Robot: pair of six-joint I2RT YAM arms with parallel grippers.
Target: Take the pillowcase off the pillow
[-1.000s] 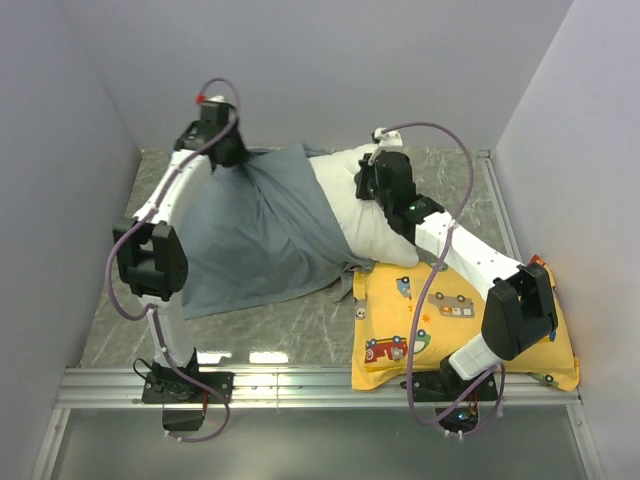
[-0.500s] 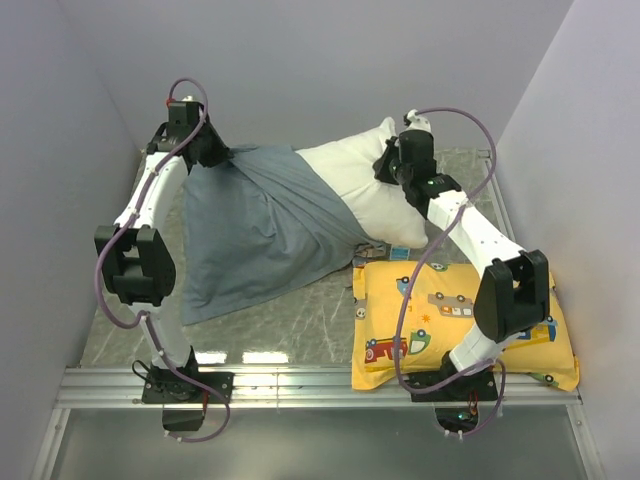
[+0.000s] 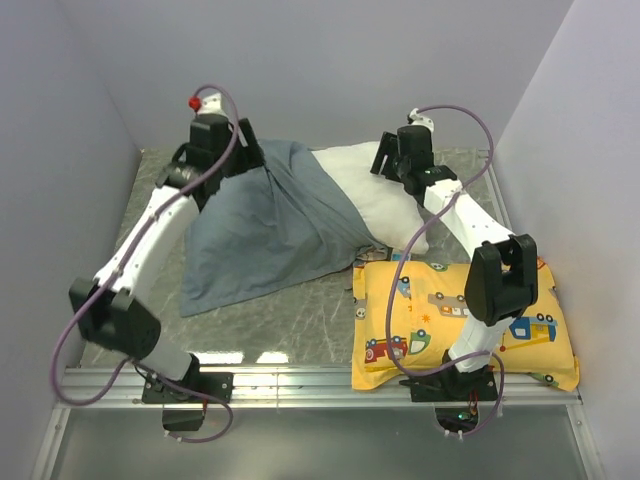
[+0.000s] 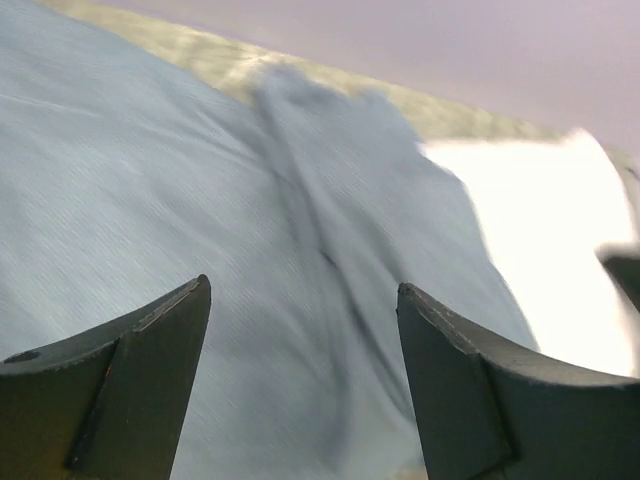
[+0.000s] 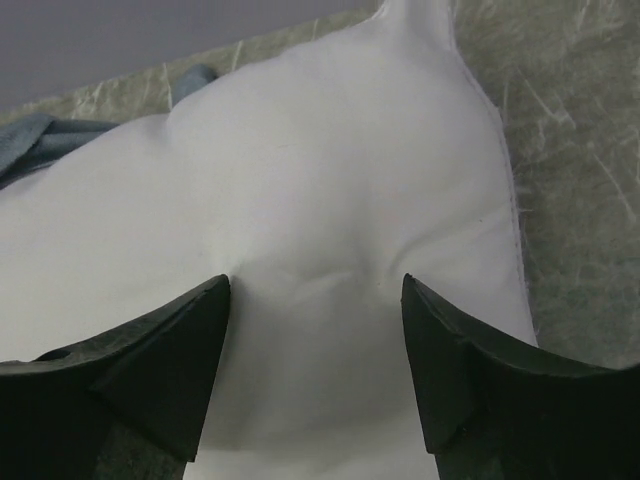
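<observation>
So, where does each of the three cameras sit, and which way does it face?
Top external: fixed above and behind the bases, looking down on the table; left arm and right arm show whole.
Left wrist: on the left arm, facing the pillowcase; the open left gripper frames it.
Right wrist: on the right arm, facing the pillow; the open right gripper shows.
Shared: both wrist views hold pillow and pillowcase.

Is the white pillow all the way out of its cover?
Half out. The pillow shows its bare right end; its left end sits inside the pillowcase.
</observation>
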